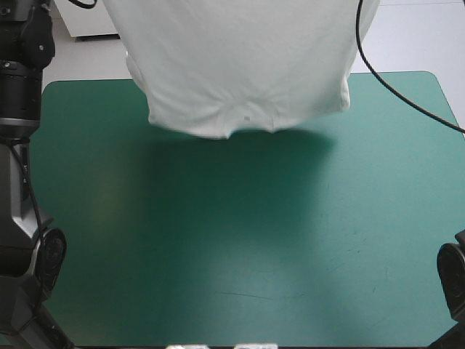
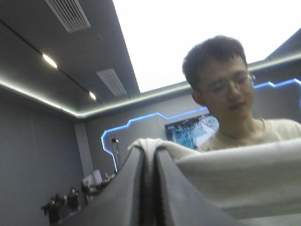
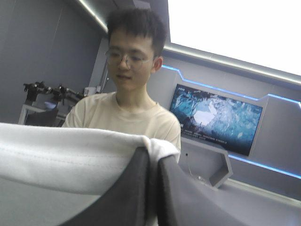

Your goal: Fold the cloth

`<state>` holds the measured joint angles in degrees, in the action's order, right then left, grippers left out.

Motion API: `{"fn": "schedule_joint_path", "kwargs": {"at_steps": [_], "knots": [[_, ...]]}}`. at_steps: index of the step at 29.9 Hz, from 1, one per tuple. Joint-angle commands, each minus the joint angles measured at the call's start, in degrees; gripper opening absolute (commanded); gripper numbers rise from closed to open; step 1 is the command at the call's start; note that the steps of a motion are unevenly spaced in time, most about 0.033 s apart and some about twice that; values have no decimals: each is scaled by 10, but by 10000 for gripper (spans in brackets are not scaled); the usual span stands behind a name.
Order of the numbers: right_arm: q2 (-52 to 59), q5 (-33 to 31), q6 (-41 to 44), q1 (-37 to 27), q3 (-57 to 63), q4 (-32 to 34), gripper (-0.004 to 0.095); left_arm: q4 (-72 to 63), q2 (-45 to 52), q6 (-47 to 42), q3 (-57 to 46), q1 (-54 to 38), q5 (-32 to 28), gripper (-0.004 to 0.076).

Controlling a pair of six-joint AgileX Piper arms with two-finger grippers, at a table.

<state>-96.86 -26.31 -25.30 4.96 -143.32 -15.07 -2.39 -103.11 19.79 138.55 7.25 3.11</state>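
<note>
- Grippers lie out of sight in the high view, past the far edge of the table [image 1: 218, 247]. Only the wrist views show them.
- The T-shirt [image 1: 247, 65] is cut off at its upper part in that view. Only the lower stretch shows, hanging as a broad white sheet over the table's far part.
- Which part of the shirt each gripper holds cannot be made out, but the lower edge clears the cover.
- Count: one T-shirt, two grippers, two black fingers on each.
- The left gripper [image 2: 149, 153] is clamped on the T-shirt. Its fingers [image 2: 124, 197] are all but closed, a white fold pokes out at their tips, and the cloth runs taut away to one side of them.
- The right gripper [image 3: 153, 151] is likewise clenched on the T-shirt. A small white bunch shows at the tips of its fingers [image 3: 127, 197], and a seamed edge stretches off beside them.
- Both wrist views look upward into the room, so both grippers are raised.
- A dark shadow lies on the teal-green cover under the shirt's lower edge. From there to the near edge a wide stretch of cover lies open, reaching both side edges.
</note>
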Motion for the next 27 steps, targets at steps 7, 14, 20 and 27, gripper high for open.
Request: {"fn": "schedule_joint_path", "kwargs": {"at_steps": [7,14,20,27], "knots": [[4,-129,-2,-23,-20,-33,-17,-17,26,-45,51,-5,244,-9],[-59,-339,53,-23,-19,-33,-17,-20,-15,-82,2,-5,542,-9],[-65,-452,89,-23,49,-35,-16,-36,-19,-71,-107,-5,641,-9],[-13,-442,77,-20,257,-35,-13,-57,-14,-47,-253,-5,681,-9]]}}
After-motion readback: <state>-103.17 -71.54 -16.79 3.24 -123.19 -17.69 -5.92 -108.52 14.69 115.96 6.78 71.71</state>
